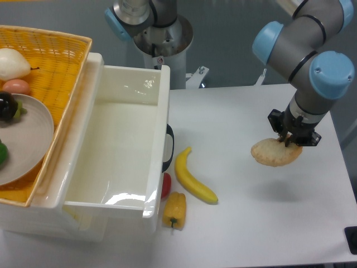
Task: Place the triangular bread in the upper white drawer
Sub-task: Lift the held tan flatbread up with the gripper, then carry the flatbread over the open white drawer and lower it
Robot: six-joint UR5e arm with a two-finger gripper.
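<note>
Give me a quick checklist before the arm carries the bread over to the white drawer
1. Gripper shut on the flat tan triangular bread: ok.
2. Bread clear of the white table, with its shadow below it: ok.
3. Glossy upper white drawer pulled open, inside bare: ok.
4. Yellow banana and yellow bell pepper lie low along the way: ok if the bread is kept high.
5. Firmness of the grip: cannot tell.

— Where was the bread [275,152]?

— Off to the right, lifted clear of the table, a flat rounded wedge with a pale tan face and a browner edge, lying roughly level.

— And the drawer [118,142]?

— Well apart on the left: deep, glossy white, thick-rimmed, pulled open, dark handle on its front.
</note>
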